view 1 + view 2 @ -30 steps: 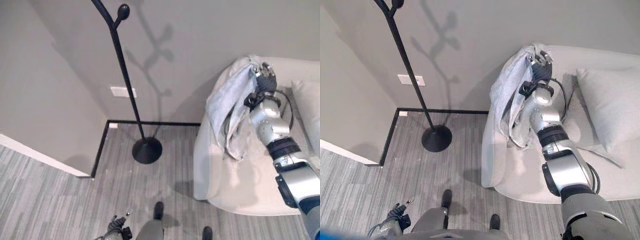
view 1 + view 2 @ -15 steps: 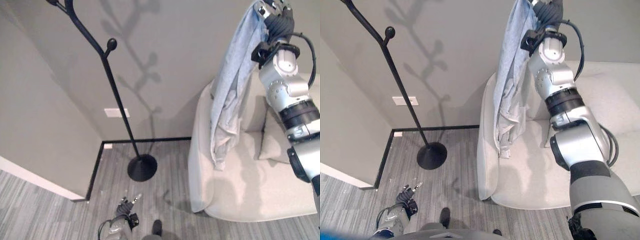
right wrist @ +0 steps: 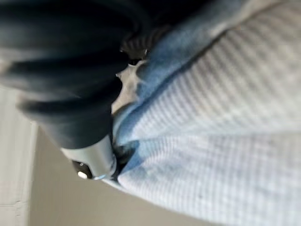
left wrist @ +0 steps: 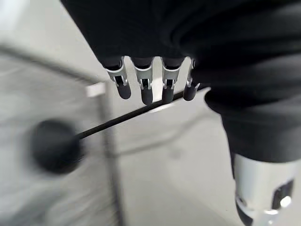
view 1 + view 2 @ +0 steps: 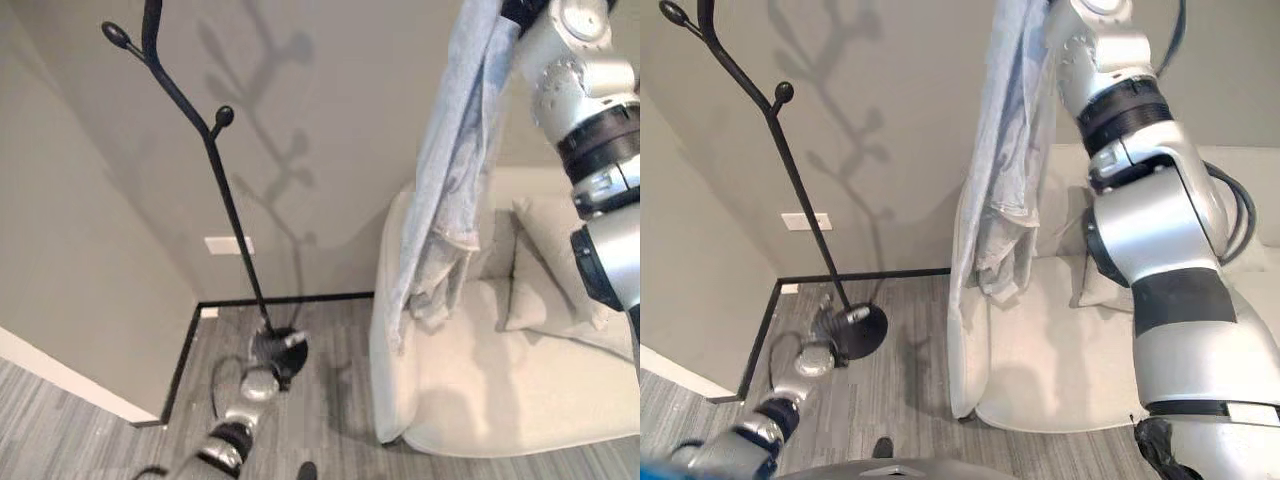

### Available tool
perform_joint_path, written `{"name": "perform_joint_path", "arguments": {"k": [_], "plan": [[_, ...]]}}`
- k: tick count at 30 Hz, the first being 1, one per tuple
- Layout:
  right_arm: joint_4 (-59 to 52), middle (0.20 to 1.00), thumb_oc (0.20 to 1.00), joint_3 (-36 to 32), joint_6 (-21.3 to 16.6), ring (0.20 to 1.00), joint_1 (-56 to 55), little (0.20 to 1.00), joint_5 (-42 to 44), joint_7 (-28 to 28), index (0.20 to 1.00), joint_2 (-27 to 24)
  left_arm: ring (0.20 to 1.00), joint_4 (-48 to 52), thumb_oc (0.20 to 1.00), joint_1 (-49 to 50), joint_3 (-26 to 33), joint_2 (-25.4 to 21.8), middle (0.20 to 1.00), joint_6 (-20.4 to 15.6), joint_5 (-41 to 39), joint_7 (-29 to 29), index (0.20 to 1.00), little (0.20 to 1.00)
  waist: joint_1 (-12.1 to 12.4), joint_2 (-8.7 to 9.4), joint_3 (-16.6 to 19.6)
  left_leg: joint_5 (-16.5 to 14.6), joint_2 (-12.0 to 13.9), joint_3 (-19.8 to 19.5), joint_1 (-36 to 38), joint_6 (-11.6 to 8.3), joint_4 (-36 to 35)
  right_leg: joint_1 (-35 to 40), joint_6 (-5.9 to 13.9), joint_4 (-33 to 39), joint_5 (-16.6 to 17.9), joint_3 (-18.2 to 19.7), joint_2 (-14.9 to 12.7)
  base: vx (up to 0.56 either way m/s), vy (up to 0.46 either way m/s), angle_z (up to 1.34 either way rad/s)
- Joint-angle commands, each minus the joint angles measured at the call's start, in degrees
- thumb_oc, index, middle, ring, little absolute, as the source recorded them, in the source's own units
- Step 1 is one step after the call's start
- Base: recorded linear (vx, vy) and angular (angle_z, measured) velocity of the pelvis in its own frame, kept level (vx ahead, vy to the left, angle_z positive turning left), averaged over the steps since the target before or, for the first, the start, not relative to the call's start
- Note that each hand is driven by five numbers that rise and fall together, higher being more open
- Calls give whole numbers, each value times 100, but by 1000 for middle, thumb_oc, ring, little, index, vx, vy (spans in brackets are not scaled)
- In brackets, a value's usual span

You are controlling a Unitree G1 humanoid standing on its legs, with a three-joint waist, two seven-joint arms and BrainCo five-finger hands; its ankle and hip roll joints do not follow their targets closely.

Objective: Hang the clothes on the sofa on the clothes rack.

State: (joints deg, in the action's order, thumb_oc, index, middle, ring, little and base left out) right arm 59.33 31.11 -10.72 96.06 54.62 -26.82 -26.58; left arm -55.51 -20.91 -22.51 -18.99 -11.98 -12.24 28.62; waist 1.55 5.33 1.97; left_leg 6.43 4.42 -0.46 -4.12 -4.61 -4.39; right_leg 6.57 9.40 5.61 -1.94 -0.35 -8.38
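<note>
Hanging garment: I see the pale blue-grey garment point(image 5: 455, 170) lifted clear of the sofa point(image 5: 480, 380), draped long from my raised right arm, its hem dangling above the seat near the armrest.
Right hand: in the right wrist view the right hand point(image 3: 70, 94) sits against ribbed cloth that bunches up by its dark cover; I judge the fingers are closed on the garment, since it hangs from there.
Left hand: the left hand point(image 4: 155, 84) is in mid-air, well above the floor, fingers straight and relaxed, holding nothing; the rack's pole passes just beyond their tips.
Clothes rack: the black clothes rack point(image 5: 215, 200) stands in the corner, well apart from the garment, its knobbed hooks bare.
Step in hand: I read this as the carry, pick-up done, hanging not yet begun.
Next move: I would swing the garment across to a hook, high enough for cloth to drop over the knob.
Hidden: the rack's top is cut off, and so is the garment's upper end in the eye views.
</note>
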Motion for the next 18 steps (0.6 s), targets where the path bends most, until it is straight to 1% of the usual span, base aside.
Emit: {"name": "perform_joint_path", "arguments": {"k": [1,3,5,6,7,9,10,11,12,15,16,17,18], "plan": [[416,200,200,501,-655,200,1367,200,197,-262,200,17,1000,-772,1000,-901,-413,-409,1000,-293,902,857,1000,1000,-4,342,437,164,345,-244,-497,-440,-61,1,-233,-62,3,-117,76,10,-18,-10],[468,200,200,555,-689,200,1462,200,221,-304,200,63,1000,-933,1000,-1058,-517,-398,1000,-254,928,920,1000,1000,-25,337,463,158,355,-231,-477,-445,-61,4,-232,-63,4,-111,76,4,-4,-2],[526,200,200,657,-706,200,1584,200,234,-346,200,186,1000,-1157,1000,-1402,-676,-341,1000,-199,884,1001,1000,1000,-52,329,498,149,373,-210,-441,-453,-61,16,-231,-64,2,-102,81,0,0,0],[478,200,200,749,-725,200,1619,200,236,-364,200,289,1000,-1250,1000,-1695,-791,-273,1000,-178,771,1065,1000,1000,-103,311,542,146,382,-197,-422,-459,-61,24,-230,-67,-1,-87,90,23,-9,-6],[478,200,200,753,-725,200,1624,200,236,-367,200,285,1000,-1261,1000,-1707,-794,-267,1000,-182,767,1065,1000,1000,-99,308,537,145,383,-197,-422,-460,-61,24,-230,-67,-1,-86,91,18,-11,-8],[333,200,200,867,-770,200,1608,200,232,-389,200,376,1000,-1254,1000,-1950,-902,-93,1000,-190,523,1009,1000,1000,-153,286,563,150,396,-194,-425,-465,-61,19,-235,-73,-5,-68,99,4,-16,-6],[193,200,200,922,-822,200,1579,200,237,-396,200,469,1000,-1253,1000,-2122,-1041,116,1000,-206,456,977,1000,1000,-223,273,581,150,410,-180,-422,-465,-61,14,-240,-82,-3,-46,103,0,0,0],[182,200,200,930,-823,200,1573,200,233,-405,200,463,1000,-1266,1000,-2132,-1044,129,1000,-212,453,977,1000,1000,-215,267,580,148,411,-179,-423,-466,-61,13,-240,-83,-4,-45,104,8,-10,-4],[111,200,200,973,-837,200,1566,200,234,-414,200,498,1000,-1266,1000,-2167,-1096,274,1000,-234,357,947,1000,1000,-242,253,577,146,416,-170,-413,-464,-61,5,-245,-105,-15,-35,111,5,-5,-6],[51,200,200,991,-787,200,1484,200,243,-435,200,718,1000,-1107,1000,-2282,-1249,894,1000,-500,-391,557,1000,1000,-320,233,559,145,416,-177,-393,-450,-61,-12,-269,-169,-32,3,121,7,-9,-6],[13,200,200,1021,-734,200,1457,200,214,-445,200,882,1000,-921,1000,-2279,-1324,1283,1000,-657,-1050,198,1000,1000,-354,220,539,147,417,-175,-396,-444,-61,-15,-283,-202,-51,24,127,8,-9,-5],[2,200,200,983,-708,200,1402,200,208,-453,200,962,1000,-759,1000,-2265,-1293,1490,1000,-751,-1585,-44,1000,1000,-366,210,520,147,418,-182,-395,-439,-61,-17,-294,-220,-56,30,130,5,-5,-5],[-4,200,200,986,-708,200,1395,200,205,-457,200,962,1000,-764,1000,-2266,-1294,1488,1000,-755,-1604,-60,1000,1000,-365,207,520,145,419,-182,-392,-440,-61,-15,-294,-222,-59,29,131,0,0,0]]}}
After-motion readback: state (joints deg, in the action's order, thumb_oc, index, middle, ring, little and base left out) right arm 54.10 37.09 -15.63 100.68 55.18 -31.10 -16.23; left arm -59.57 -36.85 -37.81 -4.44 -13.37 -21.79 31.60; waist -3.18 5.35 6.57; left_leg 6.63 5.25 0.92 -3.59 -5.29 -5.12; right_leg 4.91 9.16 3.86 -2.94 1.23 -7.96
